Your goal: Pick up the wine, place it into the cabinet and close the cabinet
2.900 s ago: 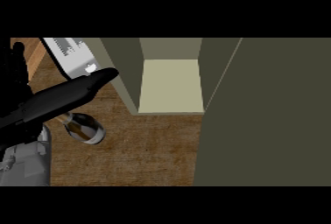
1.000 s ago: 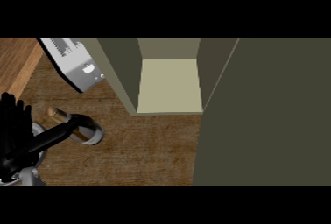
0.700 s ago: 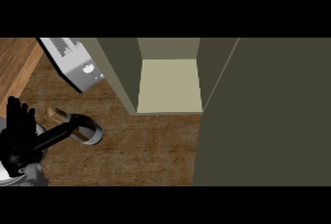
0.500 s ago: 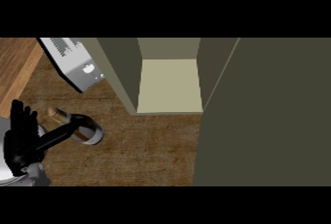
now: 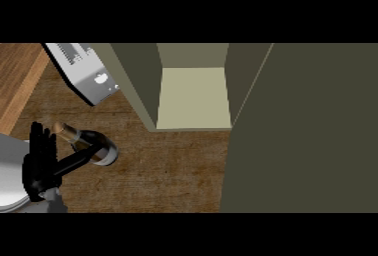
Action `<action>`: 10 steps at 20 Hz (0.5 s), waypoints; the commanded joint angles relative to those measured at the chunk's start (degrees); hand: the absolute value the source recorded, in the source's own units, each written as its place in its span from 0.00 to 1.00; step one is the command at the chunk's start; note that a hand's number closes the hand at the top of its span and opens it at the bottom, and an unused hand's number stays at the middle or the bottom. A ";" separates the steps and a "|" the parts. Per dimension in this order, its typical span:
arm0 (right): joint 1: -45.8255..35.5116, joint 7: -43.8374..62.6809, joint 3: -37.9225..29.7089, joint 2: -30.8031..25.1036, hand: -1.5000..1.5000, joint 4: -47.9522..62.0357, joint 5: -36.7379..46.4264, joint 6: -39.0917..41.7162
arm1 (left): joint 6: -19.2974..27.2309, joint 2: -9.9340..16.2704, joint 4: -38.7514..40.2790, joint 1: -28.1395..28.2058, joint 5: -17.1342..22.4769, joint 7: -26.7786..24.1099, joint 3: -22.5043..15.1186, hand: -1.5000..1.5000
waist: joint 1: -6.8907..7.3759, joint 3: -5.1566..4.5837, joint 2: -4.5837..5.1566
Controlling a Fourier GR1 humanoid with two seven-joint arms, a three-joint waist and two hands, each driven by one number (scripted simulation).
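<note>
Biggest thing on show is the cabinet door (image 5: 303, 130), a broad olive-grey panel swung wide and covering the whole right side of the head view from top to bottom. Next to it stands the open cabinet (image 5: 193, 97), its pale cream floor bare and lit, its darker side walls rising on either side, sitting at the far edge of the tabletop (image 5: 166, 170). The tabletop itself is dark brown wood grain, running from the cabinet's front lip down to the near edge, with a lighter orange-brown wooden strip (image 5: 18, 80) along the far left corner. A grey metal appliance (image 5: 85, 75) with slots and small buttons lies tilted near the far left, just beside the cabinet's left wall. A pale grey rounded shape (image 5: 13, 170) sits at the left edge.

Now the wine bottle (image 5: 88, 145): it's on the tabletop at the left, well apart from the cabinet opening, dark body with a brownish cork-coloured neck pointing towards the far left.

And the left robot hand (image 5: 40, 160): black, at the left edge, fingers straight and spread upward, released, its thumb stretched out towards the bottle and reaching its dark body, though actual contact is hard to tell. The right robot hand is nowhere in view.
</note>
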 commanded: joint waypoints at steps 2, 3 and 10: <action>2.56 3.76 -3.67 -1.70 0.00 -12.32 -4.13 0.51 | -2.07 -1.93 5.18 1.30 0.71 -6.49 -0.25 0.00 | 0.30 0.04 0.06; -0.50 8.30 -0.78 -0.53 0.00 -13.69 -1.23 -1.54 | -2.22 -0.15 9.30 -2.54 1.46 -6.43 1.52 0.00 | 0.09 -0.05 0.10; 1.21 5.88 2.02 -0.05 0.00 -13.56 -0.35 -1.47 | -3.20 -2.48 16.47 -3.39 2.00 -13.09 1.58 0.00 | -0.17 -0.05 0.03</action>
